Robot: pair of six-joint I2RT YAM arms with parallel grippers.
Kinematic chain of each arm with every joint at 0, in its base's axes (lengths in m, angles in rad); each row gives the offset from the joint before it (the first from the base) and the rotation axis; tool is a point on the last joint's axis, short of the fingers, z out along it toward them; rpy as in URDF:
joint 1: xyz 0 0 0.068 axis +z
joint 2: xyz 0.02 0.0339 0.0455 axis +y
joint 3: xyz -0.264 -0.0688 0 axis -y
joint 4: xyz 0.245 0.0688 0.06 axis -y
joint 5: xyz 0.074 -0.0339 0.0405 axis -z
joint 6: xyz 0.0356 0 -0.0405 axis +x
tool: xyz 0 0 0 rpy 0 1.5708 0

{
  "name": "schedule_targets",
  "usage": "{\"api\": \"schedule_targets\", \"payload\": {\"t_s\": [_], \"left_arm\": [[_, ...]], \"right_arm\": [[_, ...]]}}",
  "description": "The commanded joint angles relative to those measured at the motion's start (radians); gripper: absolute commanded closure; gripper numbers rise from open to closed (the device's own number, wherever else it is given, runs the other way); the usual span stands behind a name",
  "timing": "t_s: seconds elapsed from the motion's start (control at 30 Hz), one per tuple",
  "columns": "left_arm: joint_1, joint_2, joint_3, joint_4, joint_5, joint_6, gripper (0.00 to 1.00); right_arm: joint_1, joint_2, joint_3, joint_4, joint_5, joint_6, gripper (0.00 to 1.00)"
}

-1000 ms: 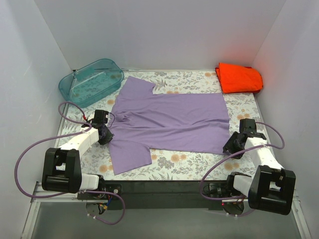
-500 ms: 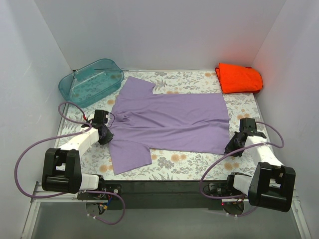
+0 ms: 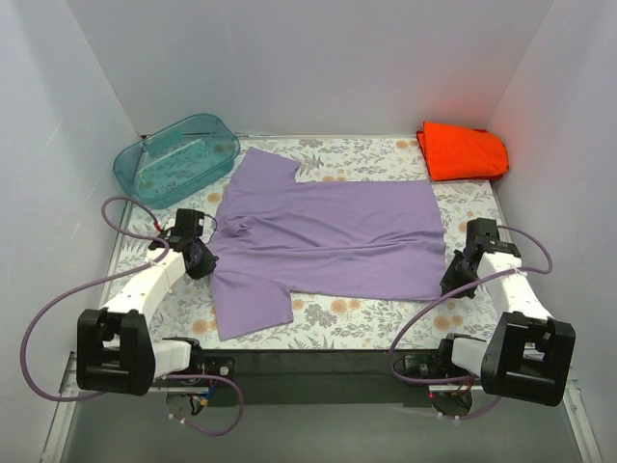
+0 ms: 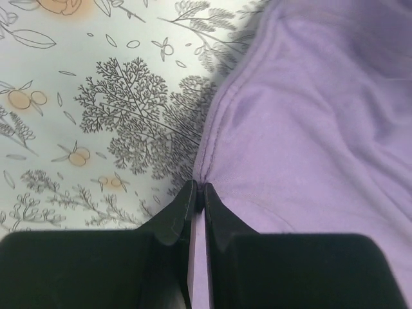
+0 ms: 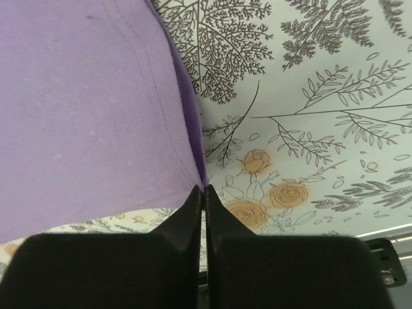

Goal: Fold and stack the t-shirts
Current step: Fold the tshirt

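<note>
A lavender-purple t-shirt [image 3: 328, 236] lies spread flat across the floral table, collar to the left, hem to the right. My left gripper [image 3: 202, 260] is shut on the shirt's edge by the near sleeve; in the left wrist view the purple cloth [image 4: 309, 122] is pinched at the left gripper's tips [image 4: 199, 191]. My right gripper [image 3: 455, 277] is shut on the near hem corner; the purple hem [image 5: 96, 116] runs into the right gripper's closed tips [image 5: 203, 191]. The orange-red t-shirt [image 3: 463, 151] lies folded at the back right corner.
A translucent teal plastic tub [image 3: 175, 157] stands at the back left, just beyond the shirt's far sleeve. White walls close in the table on three sides. The table's near edge [image 3: 318, 352] runs between the two arm bases.
My right gripper has closed on the shirt's near hem corner. The left arm has shifted slightly, still gripping the cloth.
</note>
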Motion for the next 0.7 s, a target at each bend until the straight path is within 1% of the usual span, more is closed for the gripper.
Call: {"api": "schedule_targets", "payload": {"t_s": [0.0,0.07,0.17,0.27,0.37,0.4,0.47,0.6,0.67], "left_arm": [[0.006,-0.119,0.102,-0.140,0.017,-0.042,1.00],[0.006,-0.136,0.132,-0.185,0.047,-0.054,1.00],[0.006,-0.151,0.151,-0.265,0.066,-0.068,1.00],[0.006,-0.177,0.184,-0.337,0.048,-0.068,1.00],[0.006,-0.201,0.235,-0.451,-0.003,-0.071,1.00],[0.006,-0.196,0.241,-0.464,-0.017,-0.083,1.00],[0.006,-0.213,0.208,-0.460,-0.003,-0.086,1.00],[0.006,-0.250,0.201,-0.504,-0.005,-0.137,1.00],[0.003,-0.251,0.206,-0.527,-0.031,-0.141,1.00]], "right_arm": [[-0.001,-0.067,0.094,-0.150,0.016,-0.063,0.99],[0.001,-0.090,0.099,-0.192,0.010,-0.063,0.99],[0.005,-0.154,0.087,-0.210,0.000,-0.060,0.99],[0.007,-0.214,0.091,-0.243,0.028,-0.062,0.99],[0.016,-0.270,0.107,-0.287,0.063,-0.065,0.99],[0.021,-0.295,0.108,-0.295,0.066,-0.065,0.99],[0.036,-0.328,0.119,-0.319,0.077,-0.060,0.99],[0.061,-0.351,0.148,-0.368,0.088,-0.054,0.99],[0.068,-0.363,0.154,-0.390,0.099,-0.049,0.99]]}}
